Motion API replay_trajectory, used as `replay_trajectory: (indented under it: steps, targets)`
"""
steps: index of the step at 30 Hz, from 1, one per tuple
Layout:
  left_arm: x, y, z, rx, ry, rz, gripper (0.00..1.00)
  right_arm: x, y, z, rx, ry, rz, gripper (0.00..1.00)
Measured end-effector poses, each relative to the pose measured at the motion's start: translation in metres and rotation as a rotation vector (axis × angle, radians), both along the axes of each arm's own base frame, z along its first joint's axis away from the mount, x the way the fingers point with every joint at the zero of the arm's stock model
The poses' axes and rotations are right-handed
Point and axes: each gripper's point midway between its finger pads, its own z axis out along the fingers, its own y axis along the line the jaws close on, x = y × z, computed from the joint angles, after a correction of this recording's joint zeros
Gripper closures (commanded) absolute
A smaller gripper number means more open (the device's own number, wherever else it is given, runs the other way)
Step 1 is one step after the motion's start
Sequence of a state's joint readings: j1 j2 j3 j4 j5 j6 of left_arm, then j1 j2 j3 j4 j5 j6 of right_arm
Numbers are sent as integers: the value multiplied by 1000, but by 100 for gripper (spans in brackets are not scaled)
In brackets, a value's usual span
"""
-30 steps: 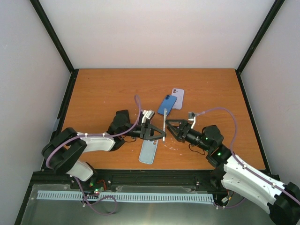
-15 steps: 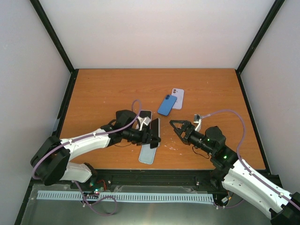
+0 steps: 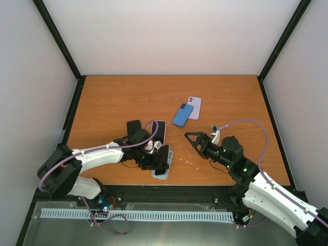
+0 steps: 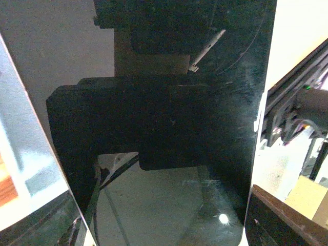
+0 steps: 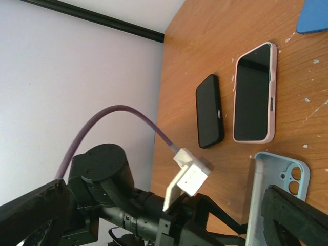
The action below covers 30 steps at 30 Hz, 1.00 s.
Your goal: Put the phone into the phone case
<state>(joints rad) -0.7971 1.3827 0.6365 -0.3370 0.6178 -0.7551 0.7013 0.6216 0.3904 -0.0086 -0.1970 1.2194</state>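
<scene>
My left gripper (image 3: 162, 156) is shut on the phone (image 3: 165, 154), holding it tilted on its edge right over the light blue phone case (image 3: 159, 174) near the table's front edge. In the left wrist view the phone's black screen (image 4: 169, 118) fills the middle of the frame, between the fingers. The right wrist view shows the case (image 5: 285, 180) lying open side up, with the phone's edge (image 5: 252, 205) along its left side. My right gripper (image 3: 191, 138) is open and empty, apart to the right of the case, pointing at it.
A pink-cased phone (image 3: 159, 129) and a black phone (image 3: 134, 126) lie just behind my left gripper; both also show in the right wrist view (image 5: 253, 95) (image 5: 209, 110). A blue phone (image 3: 182, 115) and a lavender phone (image 3: 193, 106) lie mid-table.
Both grippers held the phone upright between them. The right gripper let go and drew back to the right. The left gripper carried the phone left and down over the light blue case.
</scene>
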Motion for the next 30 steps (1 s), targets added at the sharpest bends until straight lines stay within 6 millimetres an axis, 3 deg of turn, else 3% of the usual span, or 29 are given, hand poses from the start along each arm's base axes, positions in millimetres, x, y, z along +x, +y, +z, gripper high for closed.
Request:
replay_trajectory:
  steps: [6,15,22,30]
  targets:
    - [-9,-7,-21,57,43,-54,44,1,1,-3,-14,13,1,0]
    - [0,-10,-22,79,18,-51,33,2,2,-8,-31,27,2,0]
    - [4,-10,-22,102,7,-46,15,3,3,-17,-58,49,9,0]
    - [8,-10,-20,105,-14,-39,14,-3,7,-43,-146,96,65,11]
